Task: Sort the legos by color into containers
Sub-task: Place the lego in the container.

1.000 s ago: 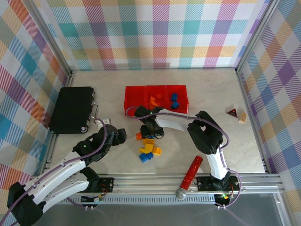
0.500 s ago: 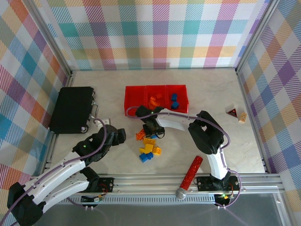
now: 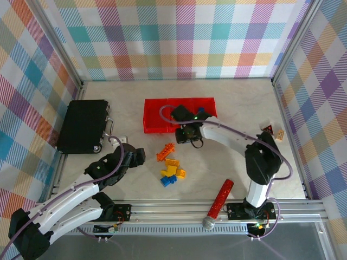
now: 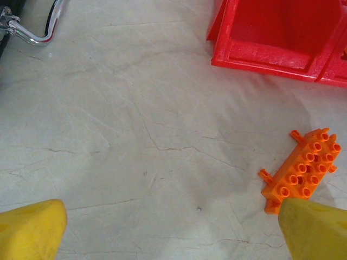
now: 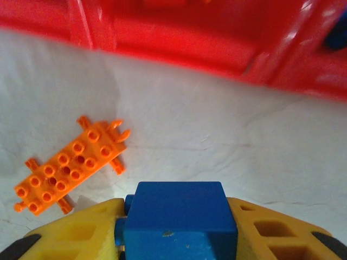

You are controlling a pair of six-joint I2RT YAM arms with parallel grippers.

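Delivery step: right hand [image 3: 186, 134] clamps a blue brick [image 5: 179, 215]; next it should reach the one-o'clock bin [image 3: 212, 117]; left hand [image 4: 173, 232] apart.

left arm [image 3: 65, 201] and right arm [image 3: 225, 134] white shells, black joint housings, purple cables [image 3: 161, 112] looped along links, yellow fingers [image 4: 32, 230], black bases at aluminium rail [image 3: 173, 207]

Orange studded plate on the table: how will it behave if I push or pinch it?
The orange plate looks like hard moulded plastic, so probably stiff and light. It lies flat on the smooth table, so a push would likely slide it, not roll or tip it. Its small side tabs might snag a finger.
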